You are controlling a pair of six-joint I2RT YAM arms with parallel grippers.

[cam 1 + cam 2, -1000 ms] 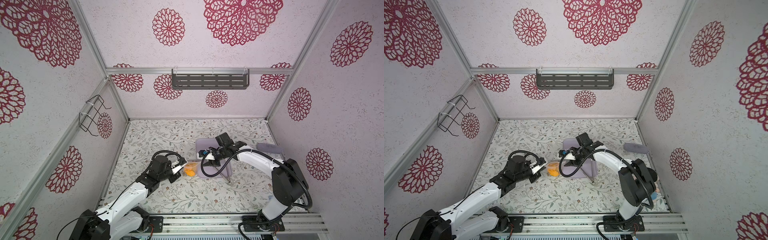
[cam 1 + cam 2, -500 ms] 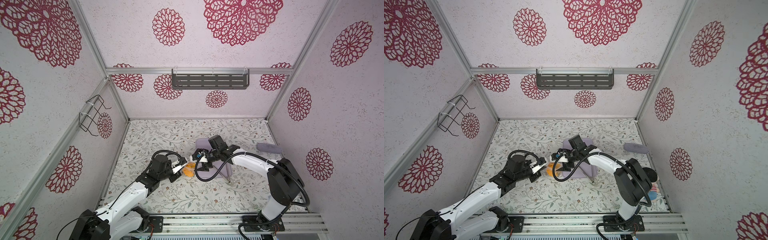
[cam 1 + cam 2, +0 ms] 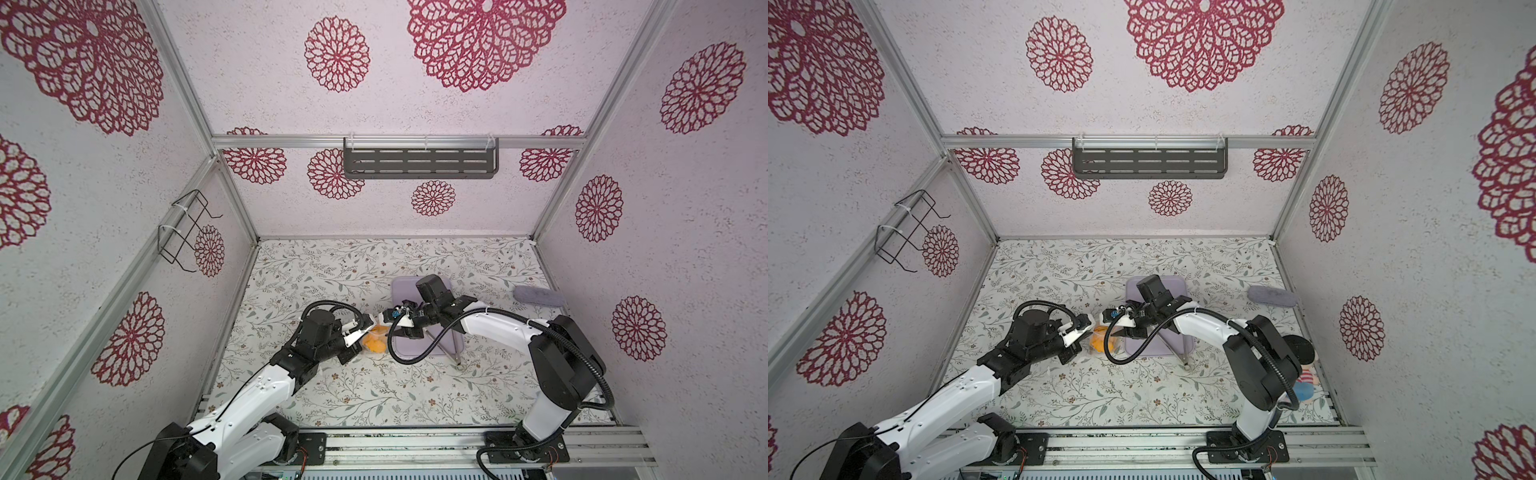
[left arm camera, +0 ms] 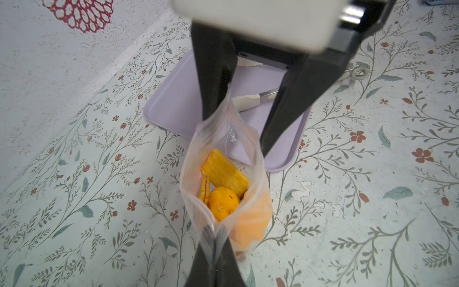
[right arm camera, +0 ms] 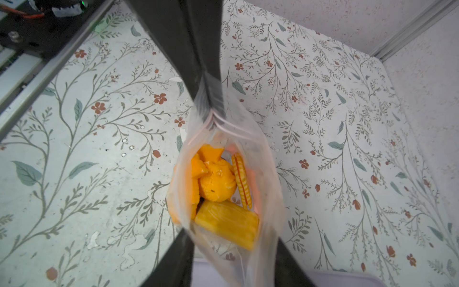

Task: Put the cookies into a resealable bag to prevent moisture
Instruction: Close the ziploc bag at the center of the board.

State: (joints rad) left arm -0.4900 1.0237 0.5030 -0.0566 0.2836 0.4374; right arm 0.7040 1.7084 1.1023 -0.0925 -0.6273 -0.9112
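Left gripper (image 4: 214, 236) pinches crinkly clear plastic bag (image 4: 250, 216); if spread right gripper (image 4: 238, 134) misses the rim between its fingers, we spill orange-yellow flat cookies (image 4: 223, 203).

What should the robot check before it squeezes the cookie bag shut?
1. Does the left gripper pinch the end of the resealable bag? Ok.
2. Is the right gripper at the bag's other end? Ok: jaws open, one on each side, not pinching.
3. Are the cookies inside? Ok: orange ones show through the mouth.
4. Are no cookies left on the tray? Cannot tell: only the tongs show, and part is hidden.
5. Is the bag's mouth sealed? Not ok: it gapes open.
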